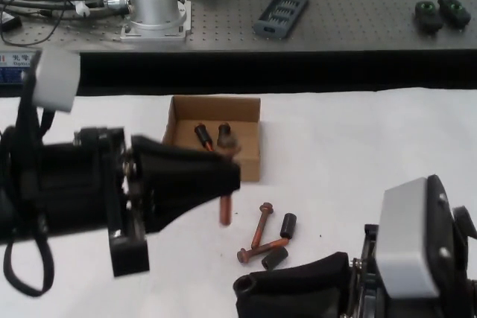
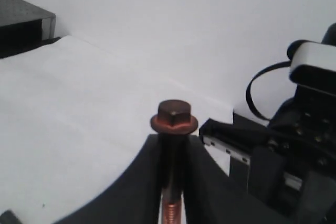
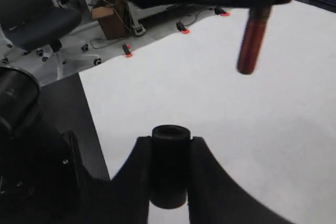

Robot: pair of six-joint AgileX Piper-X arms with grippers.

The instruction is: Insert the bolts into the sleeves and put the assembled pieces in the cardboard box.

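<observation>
Left tool point(image 2: 171, 142) is clenching a bolt point(image 2: 174, 116) by the shank, head up. Right tool point(image 3: 169, 142) is gripping a sleeve point(image 3: 170, 169), open bore towards the bolt tip and well apart from it. Likely need: centring the tip over the bore, keeping axes parallel, easing in slowly. A tilted entry risks jamming.

Brown cardboard box point(image 1: 216, 103) behind left end effector point(image 1: 226, 182), loose copper bolts point(image 1: 261, 229) and black sleeves point(image 1: 288, 225) on surface point(image 1: 358, 147) between it and right end effector point(image 3: 170, 145)
</observation>
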